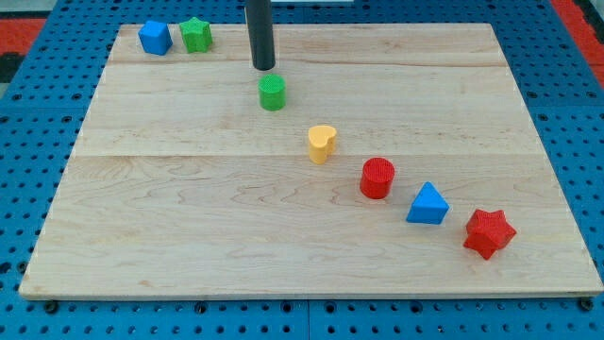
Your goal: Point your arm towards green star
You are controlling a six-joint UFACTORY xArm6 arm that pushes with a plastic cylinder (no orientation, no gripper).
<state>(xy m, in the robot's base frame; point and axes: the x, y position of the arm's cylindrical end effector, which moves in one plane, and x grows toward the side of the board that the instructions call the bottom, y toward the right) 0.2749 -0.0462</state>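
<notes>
Pale wooden board [189, 217] on blue pegboard surface [28, 142]. My tip [264, 68] sits just above the green plastic cylinder [272, 93] toward the view's top, close to it; contact cannot be told. Green plastic star [196, 35] at top left, touching or just beside the blue plastic cube [155, 38]. Diagonal row running to lower right: yellow plastic heart [322, 144], red plastic cylinder [377, 178], blue plastic triangular block [428, 205], red plastic star [489, 232].

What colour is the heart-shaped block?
Yellow: the heart block shows plainly in the camera view, mid-board.
</notes>
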